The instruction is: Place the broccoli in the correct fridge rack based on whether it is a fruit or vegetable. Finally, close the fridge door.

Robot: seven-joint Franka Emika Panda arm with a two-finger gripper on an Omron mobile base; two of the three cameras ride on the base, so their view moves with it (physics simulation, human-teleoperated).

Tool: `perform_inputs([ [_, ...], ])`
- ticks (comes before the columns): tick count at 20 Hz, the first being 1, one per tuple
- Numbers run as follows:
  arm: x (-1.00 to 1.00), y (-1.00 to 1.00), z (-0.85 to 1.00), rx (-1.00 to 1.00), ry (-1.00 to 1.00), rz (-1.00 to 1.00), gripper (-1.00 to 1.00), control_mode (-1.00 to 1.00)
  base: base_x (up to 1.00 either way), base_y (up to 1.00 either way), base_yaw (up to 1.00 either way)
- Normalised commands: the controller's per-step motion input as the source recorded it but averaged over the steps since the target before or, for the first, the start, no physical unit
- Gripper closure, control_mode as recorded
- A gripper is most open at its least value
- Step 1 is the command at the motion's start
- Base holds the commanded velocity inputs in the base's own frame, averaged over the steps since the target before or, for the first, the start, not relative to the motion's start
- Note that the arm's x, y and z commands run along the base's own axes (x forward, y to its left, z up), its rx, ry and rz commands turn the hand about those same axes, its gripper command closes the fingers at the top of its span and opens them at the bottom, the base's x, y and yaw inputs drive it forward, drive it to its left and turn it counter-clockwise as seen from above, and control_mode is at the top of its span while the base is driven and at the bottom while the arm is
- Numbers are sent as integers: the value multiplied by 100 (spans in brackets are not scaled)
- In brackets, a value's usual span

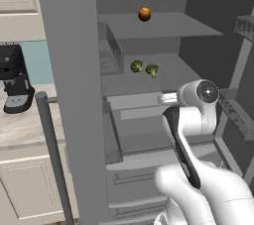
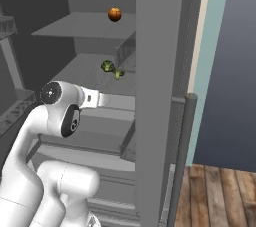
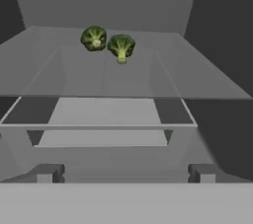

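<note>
Two broccoli florets lie side by side on the middle fridge rack; the broccoli shows in the left base view, the right base view and the hand view. My gripper is open and holds nothing. It is well short of the florets, in front of and a little below the rack's front edge. The fridge door stands open, with its bar handle facing away from me.
A small orange fruit sits on the upper rack. Grey drawers lie below the middle rack. Door bins hang at the right. A black coffee machine stands on the counter left of the fridge.
</note>
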Motion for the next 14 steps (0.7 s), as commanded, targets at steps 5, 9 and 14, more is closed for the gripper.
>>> perform_inputs([
  [5, 0, 0, 0, 0, 0, 0, -100, 100, -95, 0, 0],
  [9, 0, 0, 0, 0, 0, 0, -100, 100, -55, 6, 0],
  [14, 0, 0, 0, 0, 0, 0, -100, 100, -12, 8, 0],
])
